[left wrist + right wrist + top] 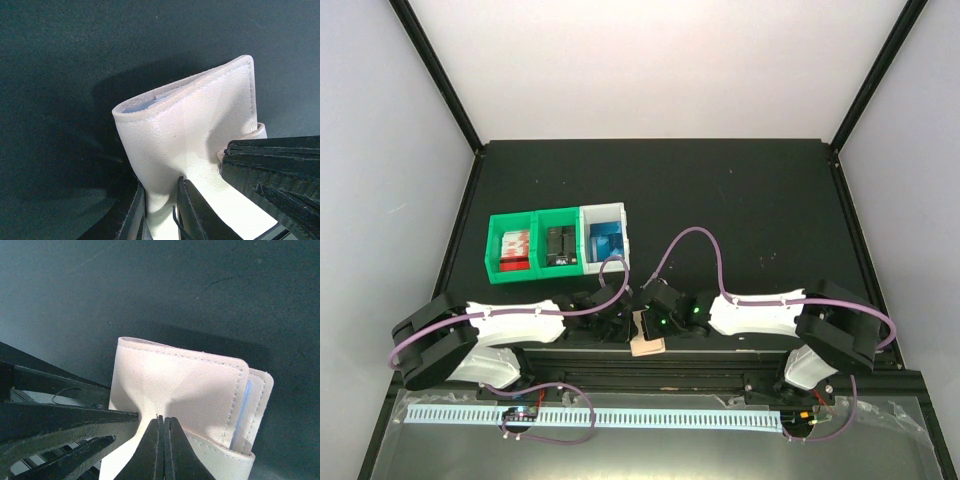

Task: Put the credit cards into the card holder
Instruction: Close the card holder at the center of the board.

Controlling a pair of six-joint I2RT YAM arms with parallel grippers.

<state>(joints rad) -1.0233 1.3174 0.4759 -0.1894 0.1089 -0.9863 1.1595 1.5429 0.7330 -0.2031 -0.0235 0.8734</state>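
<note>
On the black table (pixel 740 200), the white bin (pixel 603 210) of blue credit cards (pixel 607 242) stands beyond the left pincer (pixel 162 197). Both pincers are clamped on the tan card holder (pixel 175 385) between them, probably to spread its pocket. Just beside the right pincer (pixel 163 422), one card's blue edge (pixel 243 407) shows inside.

Card holder (pixel 180 385), pale stitched leather, folded, seen against a dark table (pixel 150 285).
Right gripper (pixel 163 420): jaws pressed together, pinching the pocket's lip mid-holder. Blue credit card (pixel 243 407) edge shows between the layers at right. Left gripper (pixel 122 426) lies against the holder's left side.
</note>
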